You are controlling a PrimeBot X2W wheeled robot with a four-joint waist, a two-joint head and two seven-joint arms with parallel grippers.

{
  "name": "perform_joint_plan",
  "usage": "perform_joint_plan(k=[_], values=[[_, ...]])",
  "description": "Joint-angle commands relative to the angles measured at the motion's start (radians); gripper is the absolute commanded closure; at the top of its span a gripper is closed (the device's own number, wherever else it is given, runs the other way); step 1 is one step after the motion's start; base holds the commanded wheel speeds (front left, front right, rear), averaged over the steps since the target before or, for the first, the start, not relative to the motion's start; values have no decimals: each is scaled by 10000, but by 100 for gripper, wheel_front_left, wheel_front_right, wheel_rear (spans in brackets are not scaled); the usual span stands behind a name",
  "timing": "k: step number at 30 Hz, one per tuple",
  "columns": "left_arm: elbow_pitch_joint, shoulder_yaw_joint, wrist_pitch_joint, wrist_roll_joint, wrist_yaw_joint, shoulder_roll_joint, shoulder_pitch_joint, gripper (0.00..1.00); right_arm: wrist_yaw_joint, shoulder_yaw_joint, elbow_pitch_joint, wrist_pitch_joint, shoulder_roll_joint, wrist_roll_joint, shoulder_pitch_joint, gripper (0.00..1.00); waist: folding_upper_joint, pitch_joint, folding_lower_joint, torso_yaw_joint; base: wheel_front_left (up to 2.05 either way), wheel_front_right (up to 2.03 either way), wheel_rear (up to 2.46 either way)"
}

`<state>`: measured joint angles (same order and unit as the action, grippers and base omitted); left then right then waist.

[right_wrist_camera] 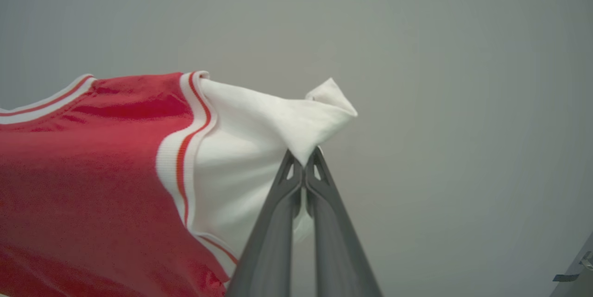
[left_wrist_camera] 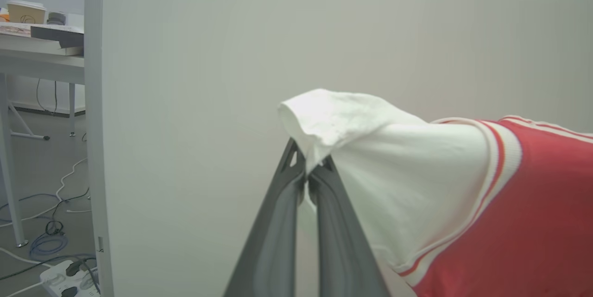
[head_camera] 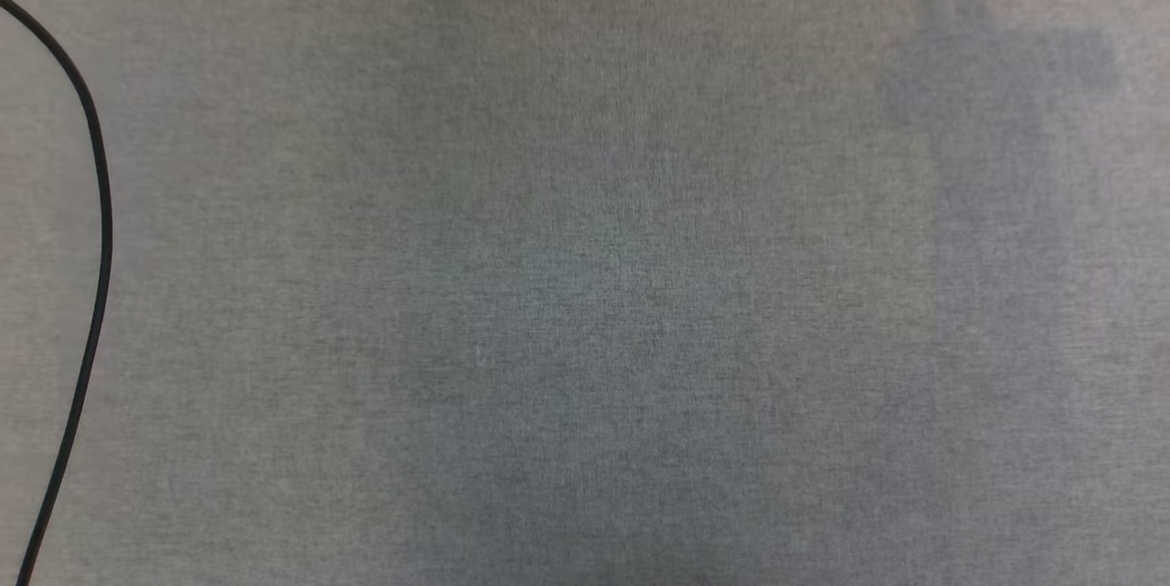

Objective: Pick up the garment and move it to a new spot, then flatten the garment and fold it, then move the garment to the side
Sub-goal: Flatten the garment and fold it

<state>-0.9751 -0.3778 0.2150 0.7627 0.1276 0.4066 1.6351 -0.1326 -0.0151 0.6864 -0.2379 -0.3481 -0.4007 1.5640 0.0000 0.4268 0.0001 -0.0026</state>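
Pinching the garment (left_wrist_camera: 509,223) on two sides

Head view: a flat grey cloth surface (head_camera: 585,293) fills the frame. A thin black cable (head_camera: 99,202) curves down the far left edge. A soft blocky shadow (head_camera: 996,83) falls at the upper right.

Left wrist view: the left gripper (left_wrist_camera: 307,177) rises from the bottom centre, its two dark fingers pressed together on a bunched tip of a white sleeve (left_wrist_camera: 370,148). The sleeve spreads to the right, ends in red-and-white striped trim, and joins the red body of the garment at the lower right. It hangs in the air in front of a plain pale wall (left_wrist_camera: 231,56). At the far left stands a table (left_wrist_camera: 41,63) with a paper cup (left_wrist_camera: 27,12) on top. Below it, loose cables (left_wrist_camera: 51,236) and a white power strip (left_wrist_camera: 69,281) lie on the floor.

Right wrist view: the right gripper (right_wrist_camera: 304,169) rises from the bottom centre, fingers closed tight on the folded corner of the other white sleeve (right_wrist_camera: 259,130). The sleeve runs left to striped trim, and the garment's red body takes up the left and lower left of the frame, against a plain grey background.
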Motion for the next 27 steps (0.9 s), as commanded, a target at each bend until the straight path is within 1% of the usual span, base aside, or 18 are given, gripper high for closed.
perform_joint_plan(k=[1, 4, 8, 14, 20, 24, 27], values=[[-242, 28, 126, -127, -17, 60, 85, 100, 19, -97, 247, 196, 17, -100, 120, 100, 0, 1082, -1, -219, 0, 0, 0], [-533, -76, 238, -89, 7, -88, 60, 100, 19, -521, 636, 444, 185, -270, 309, 100, 0, 1470, -1, -221, 0, 0, 0], [-756, -171, 338, 211, 24, -246, -332, 100, 19, -1141, 1145, 717, 451, -781, 222, 100, 0, 1820, -1, -240, 0, 0, 0], [-510, -645, 391, 1005, 28, -360, -1692, 100, 19, -2116, 1473, 916, 541, -1671, -737, 100, 0, 1882, -1, -118, 0, 0, 0], [189, -1171, 431, 2021, 29, -428, -3546, 100, 19, -3137, 923, 1287, 134, -2729, -2558, 100, 0, 1491, -1, 127, 0, 0, 0], [791, -1752, 457, 2188, 29, -353, -5005, 100, 19, -3564, 197, 1650, -352, -3499, -4242, 100, 0, 1046, -1, 308, 0, 0, 0], [1390, -1831, 462, 2208, 30, -266, -6113, 100, 19, -3731, -374, 1844, -696, -3995, -5561, 100, 0, 694, -1, 392, 0, 0, 0]])
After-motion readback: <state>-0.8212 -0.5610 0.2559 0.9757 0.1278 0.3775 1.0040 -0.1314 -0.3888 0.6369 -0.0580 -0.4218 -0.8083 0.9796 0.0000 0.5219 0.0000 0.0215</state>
